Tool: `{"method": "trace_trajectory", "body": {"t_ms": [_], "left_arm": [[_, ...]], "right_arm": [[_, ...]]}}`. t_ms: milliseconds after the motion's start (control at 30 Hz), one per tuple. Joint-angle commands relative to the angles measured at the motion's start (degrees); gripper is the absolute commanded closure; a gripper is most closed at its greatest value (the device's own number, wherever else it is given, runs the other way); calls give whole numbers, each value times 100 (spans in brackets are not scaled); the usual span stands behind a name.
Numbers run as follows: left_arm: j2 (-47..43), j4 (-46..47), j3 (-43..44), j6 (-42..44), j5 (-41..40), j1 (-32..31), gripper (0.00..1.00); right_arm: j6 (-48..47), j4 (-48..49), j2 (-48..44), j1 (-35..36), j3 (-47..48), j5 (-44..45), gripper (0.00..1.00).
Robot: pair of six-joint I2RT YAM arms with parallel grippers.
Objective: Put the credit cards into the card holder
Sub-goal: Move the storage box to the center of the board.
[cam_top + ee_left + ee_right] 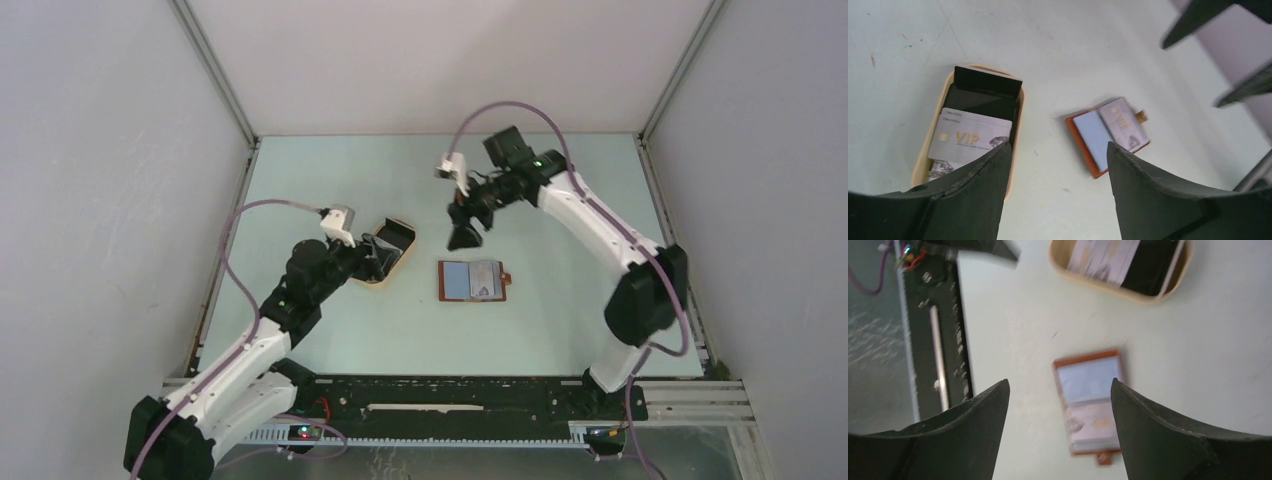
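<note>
**Top view.** The left jaws stand apart over the beige oval tray (378, 281) on the pale green surface (330, 170), with nothing seen between them. Dark shapes in the tray merge with the fingers and cannot be told apart. The reddish-brown leather card holder (472, 280) lies open and flat. It is off to the right of the left jaws and on the near side of the right jaws, clear of both. The right jaws hang open and empty.

**Left wrist view.** The left jaws are open and grip nothing. The card holder lies ahead of the tips, nearer the right finger (1148, 195) and not touching it. It shows a pale blue card in one pane and a silver-grey card in the other, with a small strap tab (1141, 116) at its far edge. The tray lies ahead of the left finger (973, 195), which covers its near end. In it lie the thin plastic credit cards (970, 137), silver-grey with gold "VIP" lettering and stacked. A black card (988, 82) stands tilted at the far end. How many cards lie underneath cannot be told.

**Right wrist view.** The picture is blurred. The right jaws are open and empty. The card holder lies between and beyond the tips, its right edge hidden by the right finger (1168, 440). The tray is well ahead, cut off by the top edge.
</note>
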Motion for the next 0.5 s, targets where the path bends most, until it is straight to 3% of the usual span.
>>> {"method": "trace_trajectory", "body": {"t_ms": [0, 100, 133, 233, 467], "left_arm": [[-359, 1140, -492, -1250, 264, 345, 25], [-511, 1264, -812, -1954, 326, 738, 29], [-597, 1454, -986, -2231, 286, 843, 34], [-758, 2169, -1566, -2837, 187, 1025, 35], [-866, 1923, -1712, -2809, 8, 1273, 36]], "right_arm": [[266, -459, 1160, 573, 1901, 857, 18], [461, -764, 2129, 887, 3251, 1445, 19], [555, -881, 2491, 959, 3731, 1626, 21], [788, -1081, 3462, 1142, 4897, 2216, 24], [954, -426, 4132, 1350, 5141, 3326, 18]]}}
